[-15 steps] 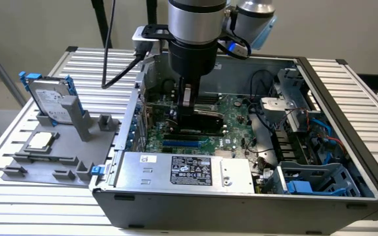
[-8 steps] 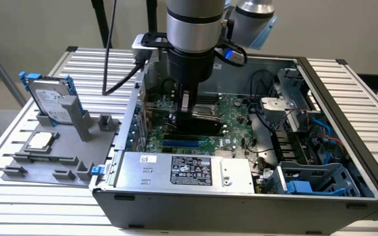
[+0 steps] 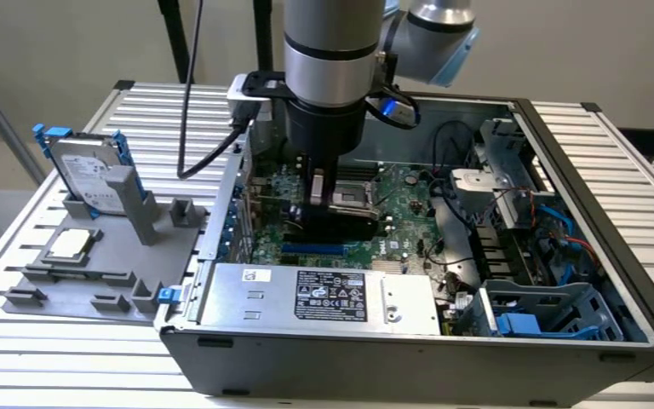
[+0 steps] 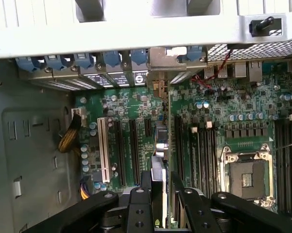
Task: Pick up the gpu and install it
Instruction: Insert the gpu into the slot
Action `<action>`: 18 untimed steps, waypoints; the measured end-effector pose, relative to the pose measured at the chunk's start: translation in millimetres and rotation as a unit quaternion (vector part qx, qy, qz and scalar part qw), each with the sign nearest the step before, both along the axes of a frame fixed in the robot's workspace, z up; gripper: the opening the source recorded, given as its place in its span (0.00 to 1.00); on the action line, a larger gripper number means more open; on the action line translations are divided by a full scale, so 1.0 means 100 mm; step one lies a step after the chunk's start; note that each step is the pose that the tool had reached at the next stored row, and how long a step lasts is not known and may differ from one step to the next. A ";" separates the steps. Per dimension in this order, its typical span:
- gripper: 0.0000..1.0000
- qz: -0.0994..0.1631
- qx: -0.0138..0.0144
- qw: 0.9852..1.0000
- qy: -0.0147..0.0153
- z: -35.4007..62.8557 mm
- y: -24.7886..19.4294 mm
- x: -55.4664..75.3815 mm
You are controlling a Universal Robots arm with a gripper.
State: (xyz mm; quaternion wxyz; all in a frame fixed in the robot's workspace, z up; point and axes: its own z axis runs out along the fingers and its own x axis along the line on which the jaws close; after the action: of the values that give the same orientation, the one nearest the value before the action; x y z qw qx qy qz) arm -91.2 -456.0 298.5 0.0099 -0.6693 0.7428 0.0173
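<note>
My gripper reaches down into the open computer case, over the green motherboard. It is shut on the gpu, which looks like a dark slab just above the board in the exterior view. In the wrist view the gpu stands edge-on between the black fingers of the gripper. The card runs along the expansion slots, and its silver end bracket lies against the case's rear slot row. Whether the card's lower edge sits in a slot is hidden.
Left of the case, a grey fixture holds a silver hard drive with a blue frame and a small square CPU chip. The power supply fills the case's near side. An empty CPU socket and loose cables lie beside the gripper.
</note>
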 end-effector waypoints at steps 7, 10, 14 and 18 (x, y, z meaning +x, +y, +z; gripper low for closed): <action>0.27 0.009 0.000 1.000 -0.001 -0.129 0.011 -0.01; 0.27 0.015 0.000 1.000 -0.001 -0.178 0.030 -0.01; 0.27 0.020 0.000 1.000 -0.001 -0.212 0.052 0.00; 0.27 0.022 0.000 1.000 -0.001 -0.232 0.058 -0.01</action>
State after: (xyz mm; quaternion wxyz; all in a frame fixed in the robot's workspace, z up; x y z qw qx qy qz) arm -91.7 -450.2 275.3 0.0105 -0.6853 0.7280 0.0172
